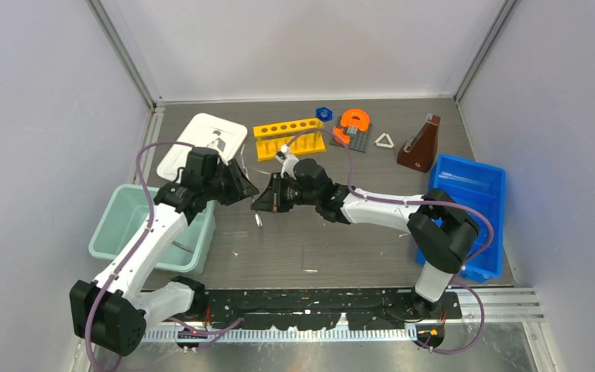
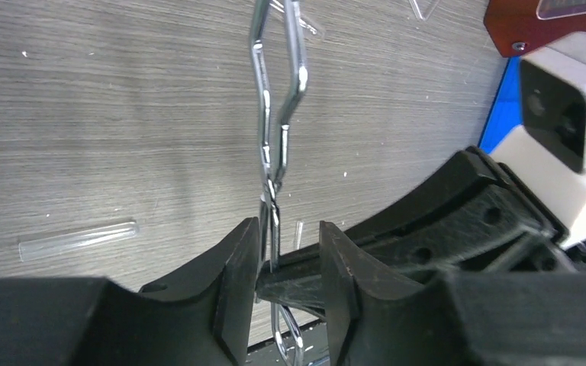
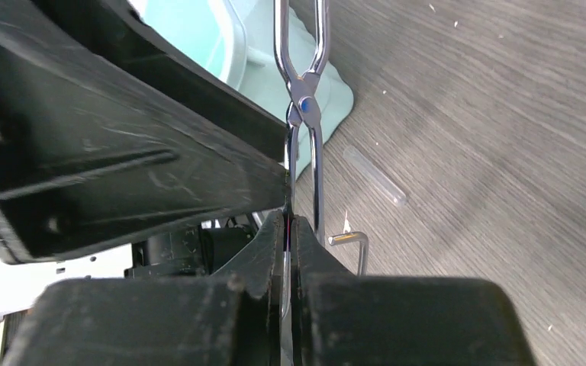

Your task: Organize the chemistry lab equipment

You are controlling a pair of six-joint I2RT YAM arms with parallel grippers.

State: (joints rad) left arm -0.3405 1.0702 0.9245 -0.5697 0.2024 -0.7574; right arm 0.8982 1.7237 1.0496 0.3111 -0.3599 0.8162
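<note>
The wire metal tongs (image 3: 304, 99) are pinched by the right gripper (image 3: 288, 225). Its two fingers are pressed flat together, with one thin leg of the tongs between them. The left gripper (image 2: 288, 236) stands partly open around the same tongs. The wire lies against one finger (image 2: 236, 267) and the other finger is clear of it, so this gripper clamps nothing.

In both wrist views the tongs' long axis runs straight up the picture, in line with the gap between the fingers. From the left wrist, the crossing of the wires sits just beyond the fingertips, with a bowed, diamond-shaped part past it. From the right wrist, a riveted pivot lies beyond the fingers and two parallel legs run out at the top. From above, a short bright stub shows on the near side of where the grippers meet, and a longer thin part on the far side. How steeply the tongs tilt cannot be told.

They are thin, shiny steel wire.

They hang over the middle of the grey wood-grain table (image 1: 341, 248), just right of the teal bin (image 1: 116, 232). The thin clear rod (image 2: 76, 238) lies flat on the table nearby. Farther off stand the yellow six-hole rack (image 1: 289, 138), small blue hexagonal piece (image 1: 324, 113), orange horseshoe piece (image 1: 354, 122), small white triangle (image 1: 385, 140) and brown pyramid-shaped metronome (image 1: 421, 147). The blue bin (image 1: 472, 182) is at the right.
</note>
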